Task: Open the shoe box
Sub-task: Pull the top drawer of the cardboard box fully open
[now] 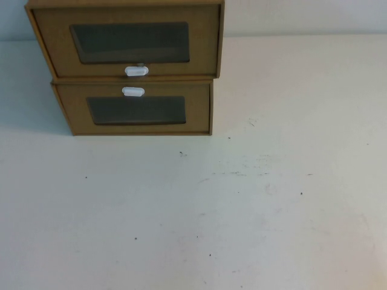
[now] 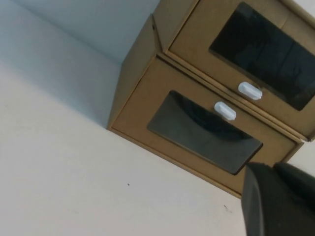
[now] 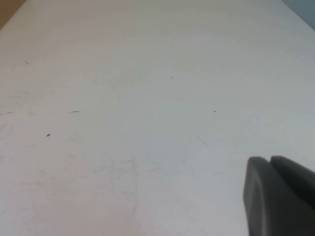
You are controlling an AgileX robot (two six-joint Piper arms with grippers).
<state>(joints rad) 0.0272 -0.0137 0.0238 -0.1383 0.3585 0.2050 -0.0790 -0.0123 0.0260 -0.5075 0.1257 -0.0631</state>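
White tabletop (image 1: 254, 217) fills most of the high view, bare and wide open in front of and to the right of the cardboard, with a pale wall behind its far edge. Two brown shoe boxes stand stacked at the far left, the upper shoe box (image 1: 127, 39) on the lower shoe box (image 1: 136, 112), both fronts closed. Each front has one dark window and one white handle, the upper handle (image 1: 136, 70) just above the lower handle (image 1: 133, 92). Only the wrist views show the grippers. The left wrist view has the left gripper (image 2: 271, 169) in front of the lower box, apart from it, fingers together. The right wrist view has the right gripper (image 3: 269, 161) over bare table, away from the boxes, fingers pressed together on nothing.
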